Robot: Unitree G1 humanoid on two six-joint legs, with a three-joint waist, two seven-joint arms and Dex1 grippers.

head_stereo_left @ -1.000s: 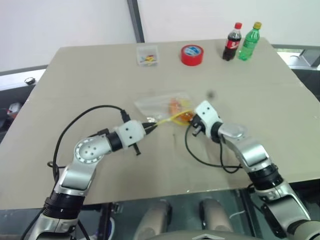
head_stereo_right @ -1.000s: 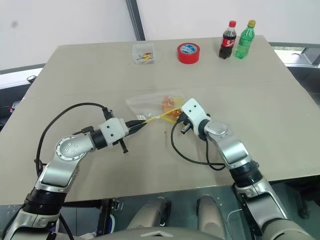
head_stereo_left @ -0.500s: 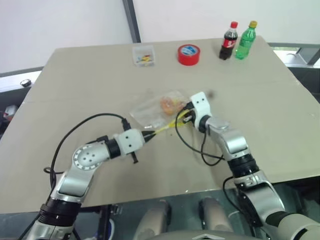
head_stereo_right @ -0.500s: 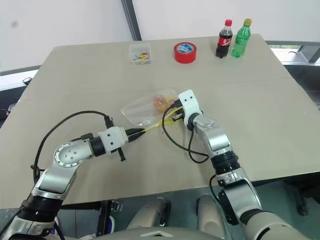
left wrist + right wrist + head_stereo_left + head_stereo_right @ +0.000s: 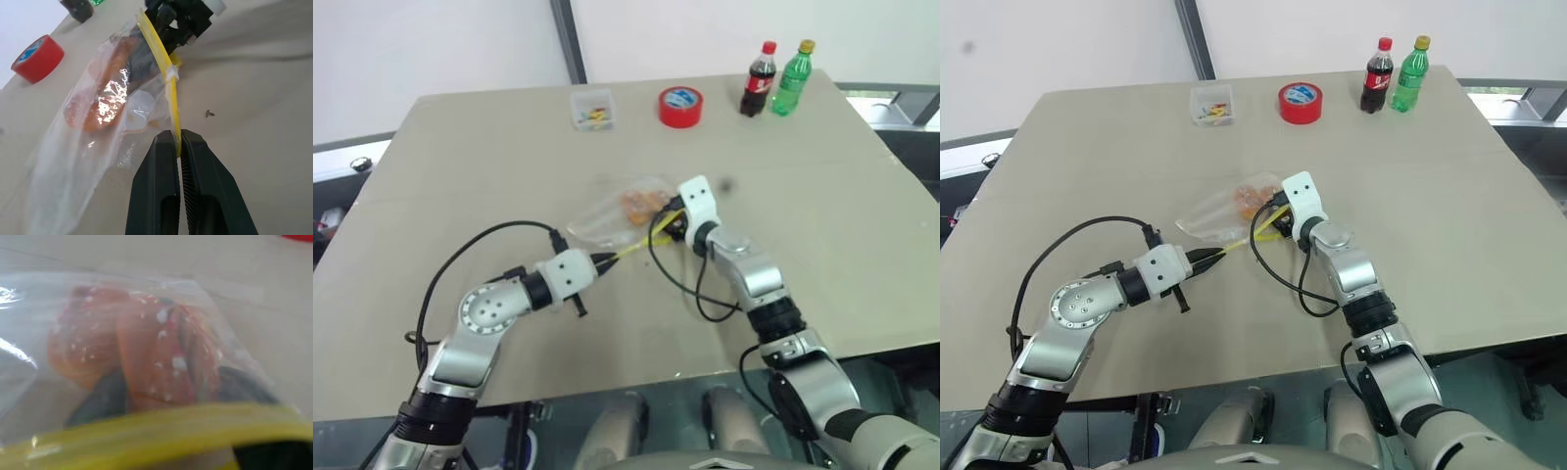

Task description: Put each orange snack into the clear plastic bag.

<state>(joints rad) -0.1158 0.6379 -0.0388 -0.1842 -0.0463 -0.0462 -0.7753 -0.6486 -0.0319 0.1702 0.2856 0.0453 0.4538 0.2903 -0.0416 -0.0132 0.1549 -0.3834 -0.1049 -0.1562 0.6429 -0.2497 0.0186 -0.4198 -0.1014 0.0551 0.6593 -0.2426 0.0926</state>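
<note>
On the table (image 5: 460, 147), near its middle, lies the bag (image 5: 607, 217) with its yellow strip (image 5: 166, 81) pulled out toward the left gripper (image 5: 179, 147). That gripper has its two black fingers pressed together on the strip, so it holds the bag's mouth by the edge. The right gripper (image 5: 1278, 213) is at the other end of the mouth, and its dark fingers reach inside the bag, just under the strip. Seen through the plastic in the right wrist view, these fingers stand apart from each other, one on each side below the snacks (image 5: 137, 357), and they do not clamp anything that I can make out. Both orange snacks are inside the bag, lying close together at the end that is far from the left gripper; their wrappers shine in the light.

Along the far edge of the table stand a small clear box (image 5: 593, 108), a red tape roll (image 5: 680, 106), a cola bottle (image 5: 757, 80) and a green bottle (image 5: 792, 78), all well apart from the bag.
</note>
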